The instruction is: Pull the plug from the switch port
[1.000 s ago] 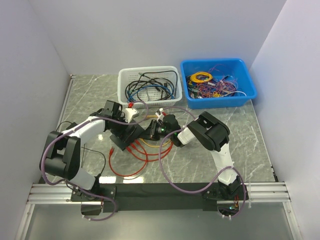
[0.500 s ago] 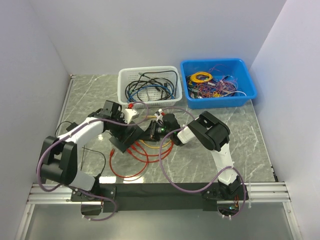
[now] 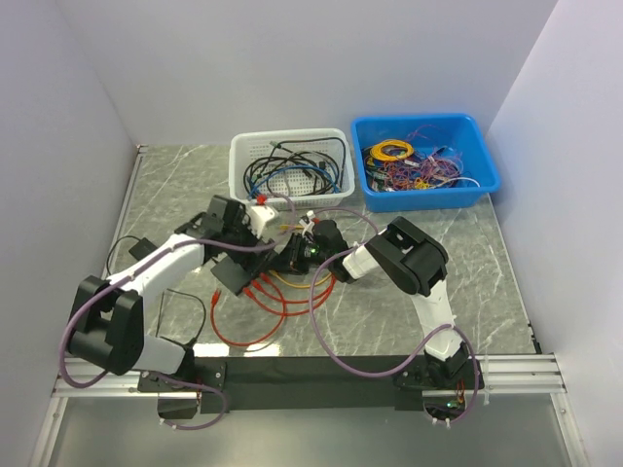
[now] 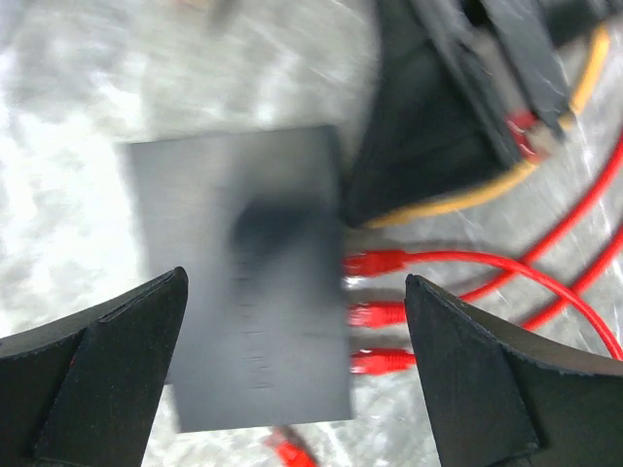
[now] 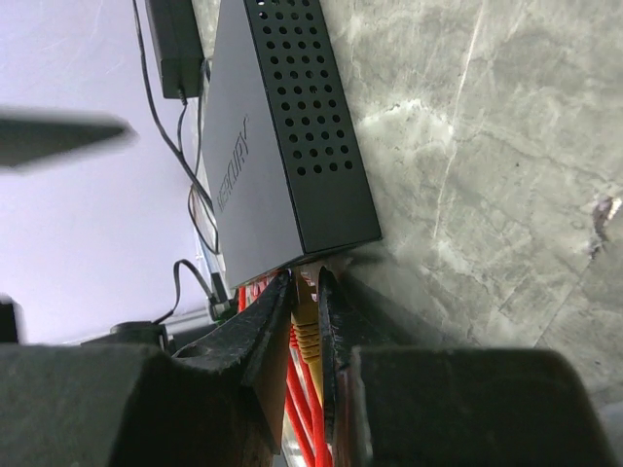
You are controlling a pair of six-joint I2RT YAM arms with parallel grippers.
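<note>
The switch is a flat matte-black box on the marble table, with ports on its right edge. It also shows in the left wrist view and the right wrist view. Three red plugs and a yellow plug sit in the ports. My right gripper is shut on the yellow plug at the switch's port edge. My left gripper hovers above the switch, open and empty.
A white mesh basket with dark cables stands behind the switch. A blue bin of coloured wires is at the back right. Red cables loop on the table in front of the switch. A black power adapter lies to the left of the switch.
My left arm has lifted its gripper a little higher over the switch. The right gripper and the switch have stayed put.
</note>
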